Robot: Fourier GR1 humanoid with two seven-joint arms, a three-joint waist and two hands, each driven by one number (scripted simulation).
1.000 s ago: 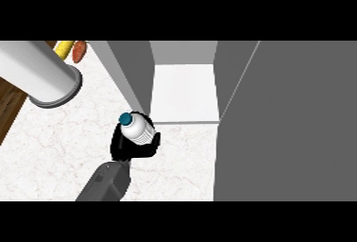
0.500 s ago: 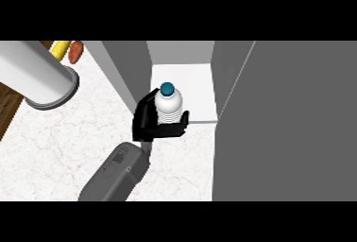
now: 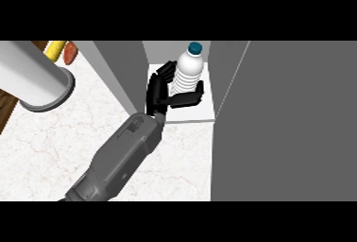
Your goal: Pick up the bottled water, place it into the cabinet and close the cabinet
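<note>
The left hand [image 3: 160,92], fingers curled round the upright bottled water [image 3: 187,71], held it just inside the open cabinet [image 3: 190,114]; judged best set down level and well back, clear of the door [image 3: 293,123], before release.

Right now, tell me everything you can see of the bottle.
The bottle looks like whitish ribbed plastic with a teal cap. It is about upright, inside the open cabinet, over its white shelf. The left hand is curled round it, fingers at its left, thumb across its base, which is hidden.
</note>
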